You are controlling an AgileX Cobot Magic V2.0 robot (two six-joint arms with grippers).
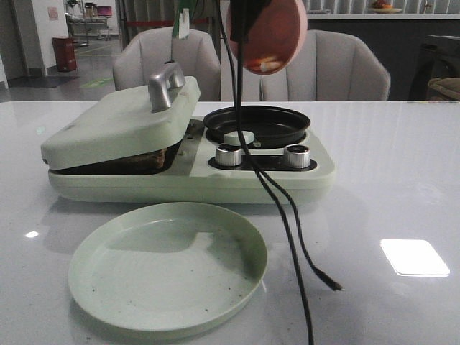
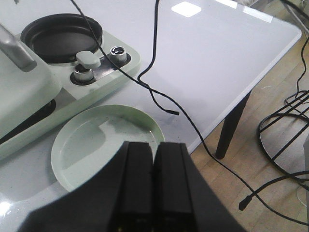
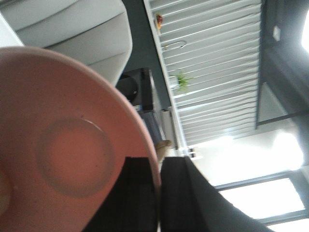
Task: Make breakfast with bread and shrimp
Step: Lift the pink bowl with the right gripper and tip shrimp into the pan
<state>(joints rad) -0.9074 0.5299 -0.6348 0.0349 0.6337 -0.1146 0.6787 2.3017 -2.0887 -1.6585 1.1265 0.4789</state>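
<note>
Your right gripper is clamped on the rim of the pink bowl, which it holds tipped steeply above the black pan; the shrimp sits at the bowl's low edge, directly over that pan; your left gripper is pressed closed on nothing, hovering over the near rim of the green plate; the bread sits beyond the plate under the half-raised grill lid; black cables trail across the table.

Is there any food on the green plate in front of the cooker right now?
No, in the front view the green plate is empty, while the shrimp sits in the tilted pink bowl above the black pan.
</note>
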